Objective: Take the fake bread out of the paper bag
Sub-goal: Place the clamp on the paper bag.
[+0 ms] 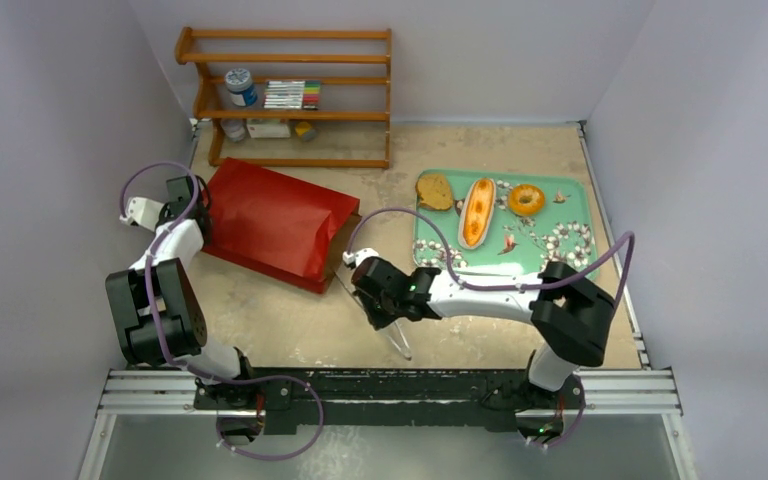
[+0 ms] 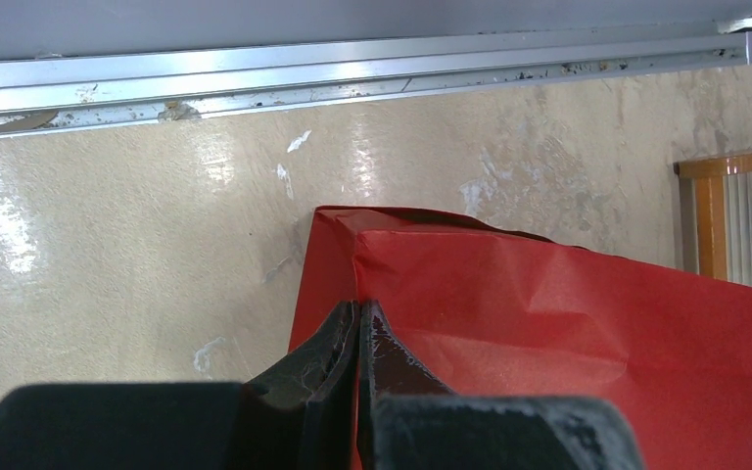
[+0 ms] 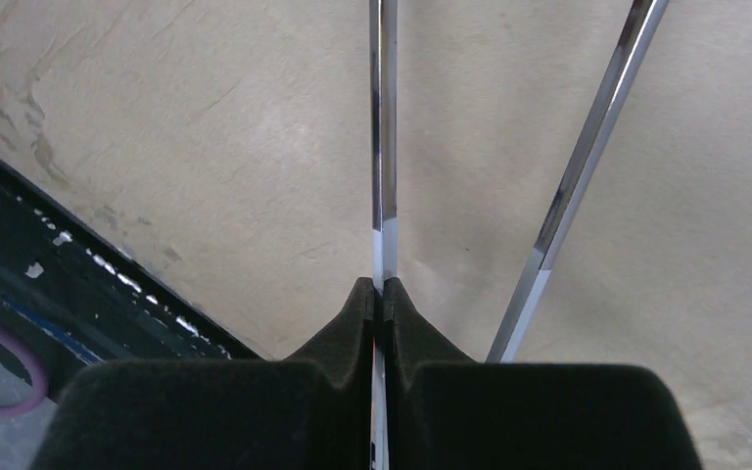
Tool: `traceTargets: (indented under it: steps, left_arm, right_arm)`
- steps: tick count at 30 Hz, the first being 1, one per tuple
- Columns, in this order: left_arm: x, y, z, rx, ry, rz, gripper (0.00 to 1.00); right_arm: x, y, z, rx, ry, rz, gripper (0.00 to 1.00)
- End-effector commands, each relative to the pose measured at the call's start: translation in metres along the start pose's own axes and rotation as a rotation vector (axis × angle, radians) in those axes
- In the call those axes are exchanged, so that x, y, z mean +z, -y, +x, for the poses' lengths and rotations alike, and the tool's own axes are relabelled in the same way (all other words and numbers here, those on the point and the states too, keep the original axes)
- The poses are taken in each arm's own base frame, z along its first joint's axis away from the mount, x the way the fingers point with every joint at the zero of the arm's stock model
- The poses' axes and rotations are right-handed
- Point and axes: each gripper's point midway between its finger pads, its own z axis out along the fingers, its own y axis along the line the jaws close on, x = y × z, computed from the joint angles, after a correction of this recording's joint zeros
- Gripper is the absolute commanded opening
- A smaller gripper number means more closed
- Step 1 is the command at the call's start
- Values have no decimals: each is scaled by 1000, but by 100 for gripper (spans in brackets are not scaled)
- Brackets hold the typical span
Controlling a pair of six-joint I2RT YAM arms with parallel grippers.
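The red paper bag (image 1: 275,222) lies flat on the table, its mouth toward the tray, with a strip of brown inside showing there. My left gripper (image 1: 201,212) is shut on the bag's closed far-left end; in the left wrist view it (image 2: 357,307) pinches a fold of the red paper (image 2: 568,323). My right gripper (image 1: 380,308) is shut on one arm of the metal tongs (image 1: 397,337) low over the table; in the right wrist view it (image 3: 380,286) clamps that arm (image 3: 382,147). On the teal tray (image 1: 560,260) lie one round brown slice (image 1: 434,191), the long bun (image 1: 476,211) and the ring bagel (image 1: 527,200). A second slice is not visible.
A wooden shelf (image 1: 290,95) with a jar and small boxes stands at the back, just behind the bag; its edge shows in the left wrist view (image 2: 710,215). Garlic and peppers are printed on the tray. Walls close in on three sides. A metal rail (image 1: 390,385) runs along the near edge.
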Motion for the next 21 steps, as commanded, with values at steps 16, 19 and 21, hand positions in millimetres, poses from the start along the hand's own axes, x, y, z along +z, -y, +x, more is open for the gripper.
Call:
traceTargets:
  steps: [16,19,21]
  left_arm:
    - [-1,42,-23,168,39,88,0]
    - [1,45,-28,215,47,81,0]
    - [4,46,-31,239,51,75,0]
  right_arm:
    - [26,-48,-60,-269,63,-159,0]
    - [34,-39,-72,-267,81,-180,0]
    - [39,-32,-81,-273,87,-194,0]
